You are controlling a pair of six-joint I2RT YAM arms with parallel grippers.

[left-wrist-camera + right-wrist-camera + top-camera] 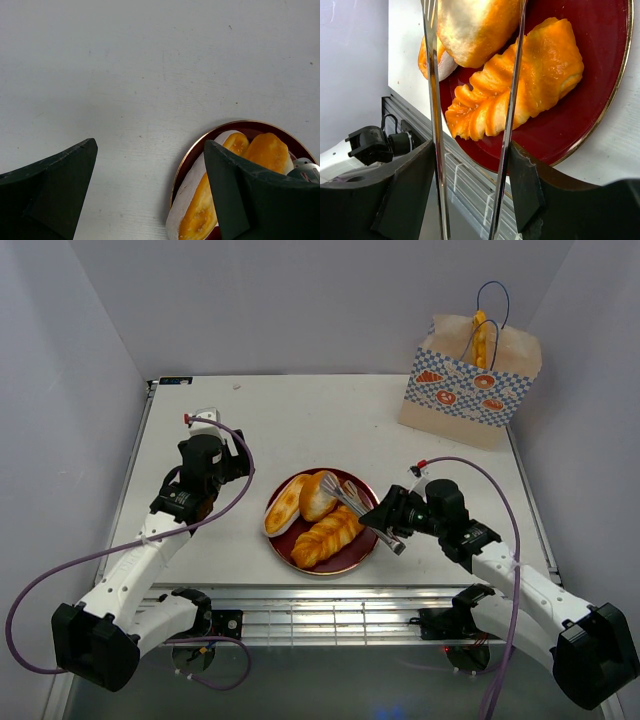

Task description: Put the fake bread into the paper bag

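Three pieces of fake bread lie on a dark red plate (355, 555): an oval roll (284, 505), a round bun (317, 496) and a braided loaf (327, 535). My right gripper (385, 520) is shut on metal tongs (350, 502). In the right wrist view the tongs (512, 100) press against both fingers of the gripper (470, 165), and their arms stand apart on either side of the bun (475, 25), above the loaf (530, 75). My left gripper (235, 465) hangs open and empty (150, 150) over bare table left of the plate (190, 155). The paper bag (470, 385) stands upright at the far right.
An orange piece (481, 335) sticks out of the bag's top between the blue handles. The plate sits near the table's front edge, where a slotted metal rail (330, 615) runs. White walls close in the table on three sides.
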